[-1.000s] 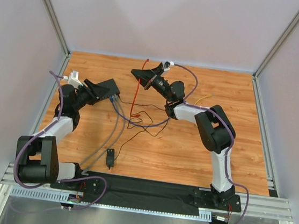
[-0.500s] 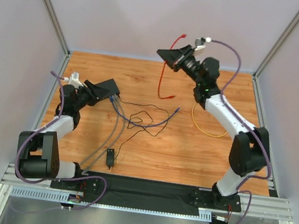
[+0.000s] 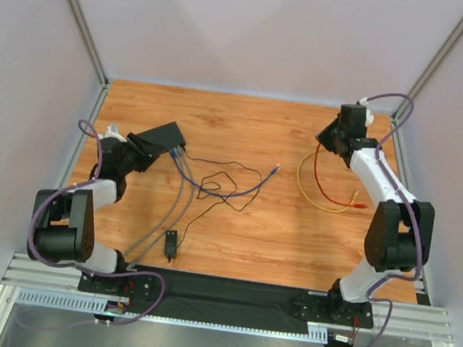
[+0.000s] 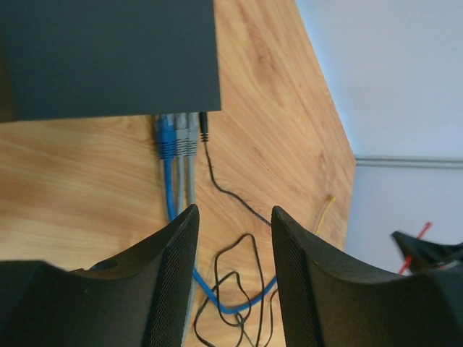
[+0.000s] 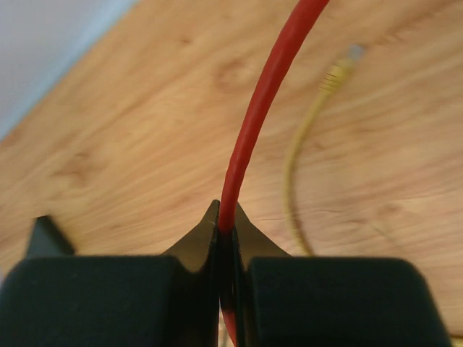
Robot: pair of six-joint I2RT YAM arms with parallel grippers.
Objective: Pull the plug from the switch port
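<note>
the pull itself looks done: the red cable (image 3: 316,173) is in no port and hangs and trails on the counter (image 3: 250,234) at the far right, well apart from the switch (image 3: 159,137). the right claw (image 5: 226,225) is pressed together on that red cable, pinching it a little way along its length, with the yellow cable (image 5: 295,170) lying loose just beyond it. the step in hand is setting the freed lead aside - next, the right claw only needs to part and let it drop by the yellow loop.

the switch sits at the far left of the counter, with 1 blue cable (image 4: 168,163), 2 grey ones and a thin black wire (image 4: 217,184) plugged in along its near edge.

the right arm reaches long toward the far right corner, wrist tipped down at the wood. the left arm is folded close to its base - its claw (image 4: 231,217) is spread, nothing between the fingers, poised just short of the switch's port edge.
</note>
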